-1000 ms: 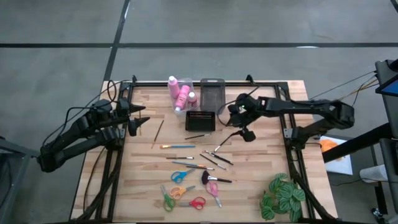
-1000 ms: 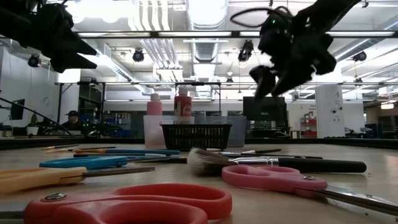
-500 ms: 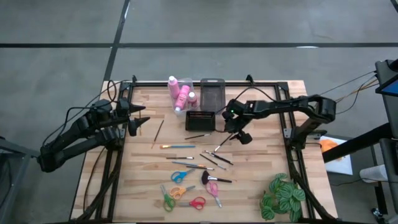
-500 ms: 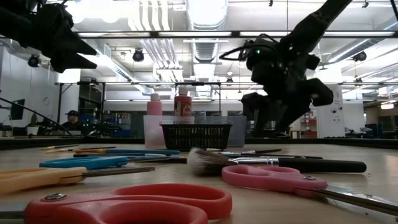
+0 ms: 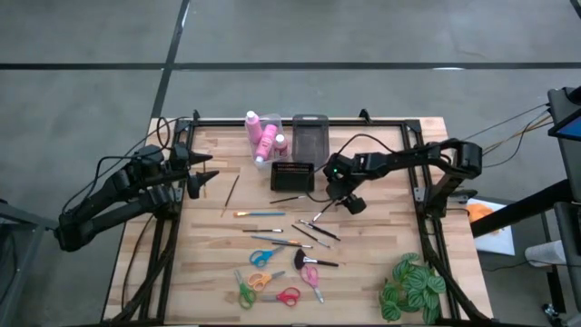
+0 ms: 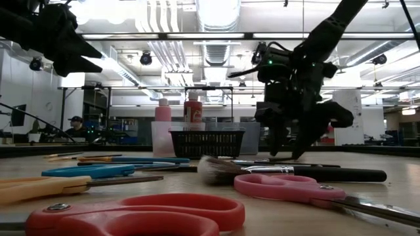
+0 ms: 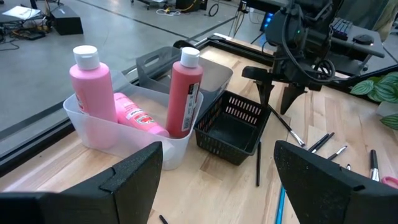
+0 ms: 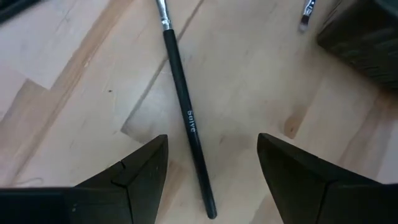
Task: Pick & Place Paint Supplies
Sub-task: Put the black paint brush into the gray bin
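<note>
My right gripper (image 8: pixel 211 182) is open and points steeply down just above the table, right of the black basket (image 5: pixel 293 174). Its fingers stand on either side of a black-handled paintbrush (image 8: pixel 183 99) that lies flat on the wood (image 5: pixel 325 211), and I see no touch. The low view shows this gripper (image 6: pixel 289 149) low over the table. Three pink bottles (image 7: pixel 185 87) sit in a clear bin (image 5: pixel 261 136), one of them lying down. Other brushes (image 5: pixel 307 232) and scissors (image 5: pixel 265 282) lie on the table. My left gripper (image 7: pixel 214 186) waits open at the left edge (image 5: pixel 209 177).
A dark bin (image 5: pixel 310 134) stands at the far edge behind the basket. A green leafy plant (image 5: pixel 413 286) sits at the near right corner. A black frame rail (image 5: pixel 300 121) runs round the table. Bare wood lies right of my right gripper.
My right gripper has come down toward the table and a little toward its left edge, tipping more steeply downward, until its fingers stand over the black-handled brush. Its finger gap looks the same. Nothing on the table has moved.
</note>
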